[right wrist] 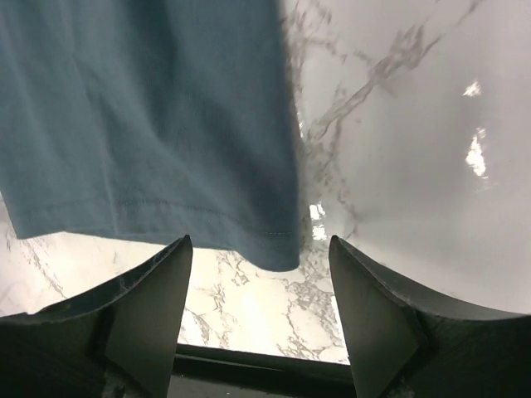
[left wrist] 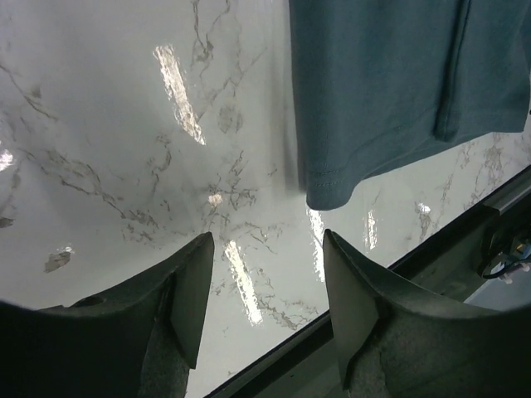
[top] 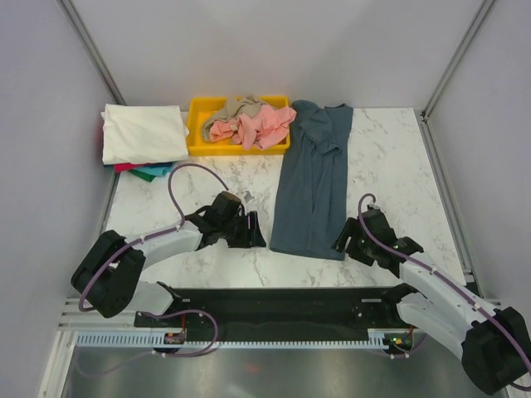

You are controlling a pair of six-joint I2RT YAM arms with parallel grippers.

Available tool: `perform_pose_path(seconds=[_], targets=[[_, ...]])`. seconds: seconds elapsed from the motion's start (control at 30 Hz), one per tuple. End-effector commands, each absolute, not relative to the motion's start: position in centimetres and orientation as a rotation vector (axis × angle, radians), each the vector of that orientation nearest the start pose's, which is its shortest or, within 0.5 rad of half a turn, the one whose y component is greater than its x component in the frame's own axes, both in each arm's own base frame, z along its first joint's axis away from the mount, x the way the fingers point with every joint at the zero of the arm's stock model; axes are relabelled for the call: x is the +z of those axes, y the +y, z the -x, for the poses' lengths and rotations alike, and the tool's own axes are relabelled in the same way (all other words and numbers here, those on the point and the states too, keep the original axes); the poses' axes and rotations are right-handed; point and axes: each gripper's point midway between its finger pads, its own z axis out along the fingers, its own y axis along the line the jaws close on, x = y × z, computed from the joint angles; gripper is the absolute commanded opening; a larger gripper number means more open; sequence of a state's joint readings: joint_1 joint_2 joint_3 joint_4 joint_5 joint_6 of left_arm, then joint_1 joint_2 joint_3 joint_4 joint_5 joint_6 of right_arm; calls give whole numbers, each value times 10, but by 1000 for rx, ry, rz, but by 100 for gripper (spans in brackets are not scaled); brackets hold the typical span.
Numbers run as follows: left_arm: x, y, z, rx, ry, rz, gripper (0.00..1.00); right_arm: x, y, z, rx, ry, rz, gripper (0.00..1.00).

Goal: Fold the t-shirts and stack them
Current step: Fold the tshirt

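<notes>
A dark slate-blue t-shirt [top: 314, 178] lies folded into a long strip down the middle of the marble table, its hem toward the arms. My left gripper [top: 254, 231] sits just left of the hem's near left corner [left wrist: 332, 195], open with nothing between its fingers. My right gripper [top: 344, 241] sits just right of the near right corner [right wrist: 278, 249], open and empty too. Salmon-pink and tan t-shirts [top: 249, 123] lie crumpled in a yellow bin. A cream-white t-shirt [top: 143, 133] tops a folded stack at the back left, with red and teal edges [top: 148, 170] showing beneath it.
The yellow bin [top: 197, 133] stands at the back centre, touching the slate shirt's sleeve. A black rail [top: 290, 303] runs along the table's near edge. Grey walls close in the left, right and back sides.
</notes>
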State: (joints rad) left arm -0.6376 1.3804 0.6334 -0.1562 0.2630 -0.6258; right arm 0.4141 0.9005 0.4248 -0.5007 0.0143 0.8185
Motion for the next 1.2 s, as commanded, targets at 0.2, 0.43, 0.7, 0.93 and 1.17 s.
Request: perform_pose_path(seconds=[0.2,0.43,0.7,0.93,1.17], targets=[[33,-249,-220,-804,2597,-61,61,17,136,-178,536,2587,-583,65],[33,-249,-225,-787,2580,-35,62,17,129,-179,486,2578,-572,57],[39,-258,-234,-841,2519,-13,63,15,123,-171,466,2585,-554,44],[42,-277,-233,-924,2460,-17,62,15,123,-172,451,2595,-534,24],[28,-291,-229,-937,2496,-37,56,14,123,-172,447,2604,-519,18]])
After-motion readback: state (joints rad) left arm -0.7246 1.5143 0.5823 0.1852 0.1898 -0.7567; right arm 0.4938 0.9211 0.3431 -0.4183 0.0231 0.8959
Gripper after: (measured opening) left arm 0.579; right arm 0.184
